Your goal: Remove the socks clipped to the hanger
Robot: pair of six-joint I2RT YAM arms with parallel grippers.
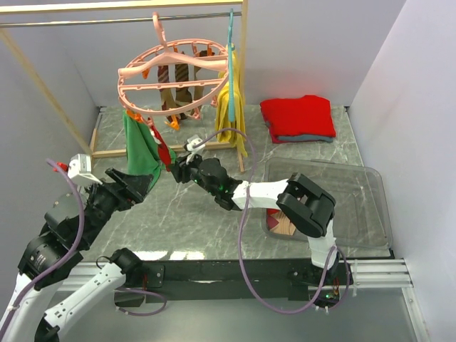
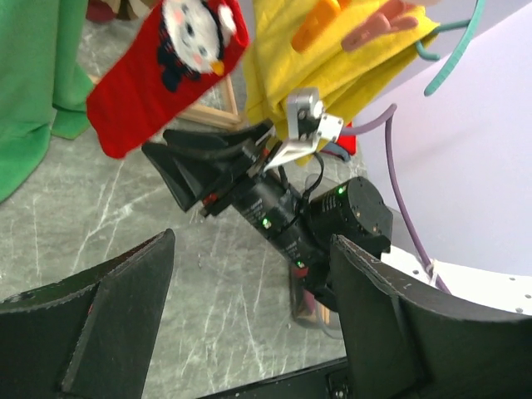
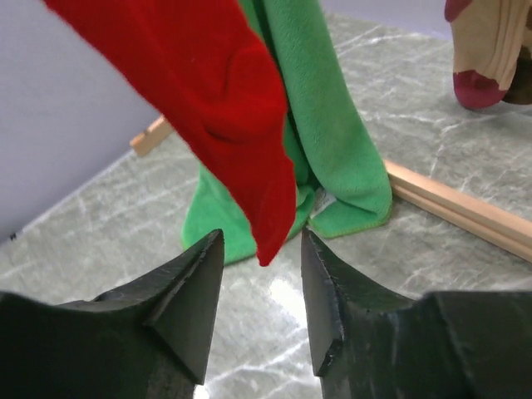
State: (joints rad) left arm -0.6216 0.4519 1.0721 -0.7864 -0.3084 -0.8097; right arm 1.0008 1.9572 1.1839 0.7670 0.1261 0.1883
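Observation:
The pink round hanger (image 1: 171, 78) hangs from the rail with brown striped socks (image 1: 174, 77) clipped inside the ring. A red sock (image 1: 164, 152) hangs at its near left; in the left wrist view (image 2: 166, 66) it shows a snowman face. My right gripper (image 1: 182, 169) is open, its jaws either side of the red sock's (image 3: 241, 125) lower tip without touching it. The right gripper also shows in its own wrist view (image 3: 262, 249) and in the left wrist view (image 2: 179, 166). My left gripper (image 1: 139, 182) is open and empty, high at the left (image 2: 249, 283). A brown-and-tan sock toe (image 3: 486, 58) hangs farther back.
A green cloth (image 1: 139, 146) hangs beside the red sock and reaches the table (image 3: 332, 158). A yellow cloth (image 1: 229, 107) hangs on a teal hanger (image 1: 230, 57). A folded red garment (image 1: 298, 117) lies at the back right. A clear tray (image 1: 356, 206) stands at the right. The wooden rack base (image 3: 465, 212) runs behind.

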